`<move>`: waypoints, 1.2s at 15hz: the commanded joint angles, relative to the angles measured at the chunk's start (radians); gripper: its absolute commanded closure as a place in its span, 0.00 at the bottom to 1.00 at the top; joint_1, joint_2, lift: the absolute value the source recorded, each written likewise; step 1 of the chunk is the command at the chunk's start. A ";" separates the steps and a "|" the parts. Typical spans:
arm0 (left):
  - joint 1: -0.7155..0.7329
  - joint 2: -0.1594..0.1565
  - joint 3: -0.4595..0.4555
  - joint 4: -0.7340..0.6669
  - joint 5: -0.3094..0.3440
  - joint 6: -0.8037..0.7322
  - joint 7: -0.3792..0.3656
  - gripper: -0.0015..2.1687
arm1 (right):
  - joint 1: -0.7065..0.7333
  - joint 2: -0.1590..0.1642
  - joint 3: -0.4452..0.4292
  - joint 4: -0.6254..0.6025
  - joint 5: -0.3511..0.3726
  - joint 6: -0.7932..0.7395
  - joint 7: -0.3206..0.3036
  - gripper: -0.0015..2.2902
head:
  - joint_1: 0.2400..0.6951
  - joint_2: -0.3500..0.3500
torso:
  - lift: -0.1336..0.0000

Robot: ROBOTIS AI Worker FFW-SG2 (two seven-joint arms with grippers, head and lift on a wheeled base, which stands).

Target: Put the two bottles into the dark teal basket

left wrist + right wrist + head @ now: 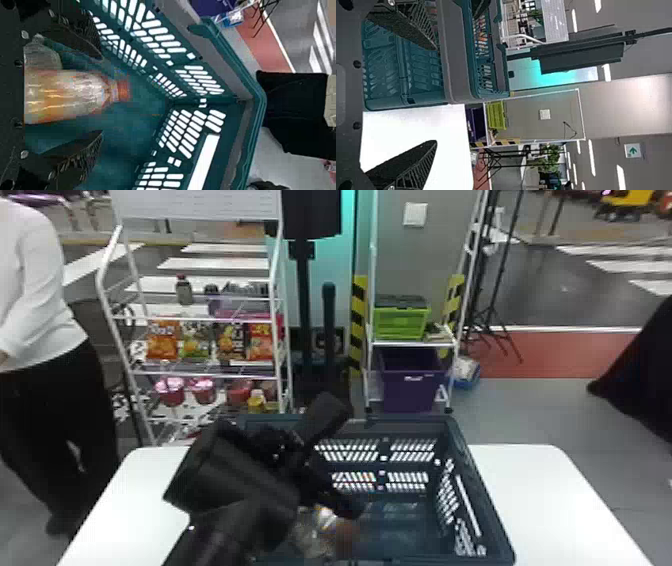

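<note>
Bottle (71, 95) — inside dark teal basket (487, 500)

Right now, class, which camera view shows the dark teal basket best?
The head view, since it shows the dark teal basket from above, with two inner walls and some floor, though the left arm covers part. The left wrist view shows an inside corner close up; the right wrist view, an outer wall and some rim.
</note>
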State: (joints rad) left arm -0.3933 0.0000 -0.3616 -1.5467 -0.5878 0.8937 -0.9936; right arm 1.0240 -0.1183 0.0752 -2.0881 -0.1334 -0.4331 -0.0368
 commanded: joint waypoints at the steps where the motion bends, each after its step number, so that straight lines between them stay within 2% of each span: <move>1: 0.011 -0.003 0.044 -0.065 0.000 0.014 0.000 0.01 | 0.002 0.003 0.003 0.006 0.000 -0.022 0.000 0.01 | 0.57 0.50 | 1.00; 3: 0.059 -0.003 0.130 -0.213 0.025 0.032 0.009 0.01 | 0.007 0.003 0.005 0.002 0.000 -0.040 0.003 0.01 | 0.57 0.50 | 1.00; 4: 0.100 -0.003 0.168 -0.300 0.060 0.047 0.038 0.01 | 0.010 0.003 0.003 -0.007 0.000 -0.040 0.003 0.01 | 0.57 0.50 | 1.00; 6: 0.217 -0.003 0.251 -0.569 0.181 0.179 0.142 0.01 | 0.015 0.002 0.003 -0.024 0.000 -0.040 0.006 0.01 | 0.57 0.50 | 1.00; 9: 0.449 -0.003 0.342 -0.906 0.304 0.219 0.306 0.01 | 0.015 -0.001 0.003 -0.035 0.002 -0.037 0.011 0.01 | 0.57 0.50 | 1.00; 10: 0.521 -0.003 0.386 -0.972 0.355 0.216 0.345 0.01 | 0.015 -0.001 0.001 -0.040 0.000 -0.037 0.014 0.01 | 0.57 0.50 | 1.00; 12: 0.677 -0.003 0.513 -1.063 0.496 0.201 0.398 0.01 | 0.015 -0.004 0.000 -0.055 0.000 -0.037 0.014 0.01 | 0.57 0.50 | 1.00; 13: 0.768 -0.003 0.576 -1.078 0.566 0.124 0.414 0.02 | 0.015 -0.009 0.000 -0.063 0.000 -0.034 0.014 0.01 | 0.57 0.50 | 1.00; 14: 0.863 -0.003 0.624 -1.069 0.632 -0.048 0.440 0.02 | 0.015 -0.012 0.000 -0.070 0.000 -0.028 0.014 0.01 | 0.57 0.50 | 1.00; 16: 1.015 -0.003 0.662 -1.010 0.700 -0.394 0.452 0.03 | 0.015 -0.020 0.000 -0.086 0.000 -0.012 0.017 0.01 | 0.57 0.50 | 1.00; 18: 1.119 -0.003 0.690 -0.943 0.778 -0.581 0.458 0.04 | 0.013 -0.027 0.000 -0.102 0.002 0.015 0.017 0.01 | 0.57 0.50 | 1.00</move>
State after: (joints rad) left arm 0.6514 0.0000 0.3084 -2.5353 0.1371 0.4528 -0.5395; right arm 1.0384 -0.1401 0.0751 -2.1785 -0.1325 -0.4370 -0.0198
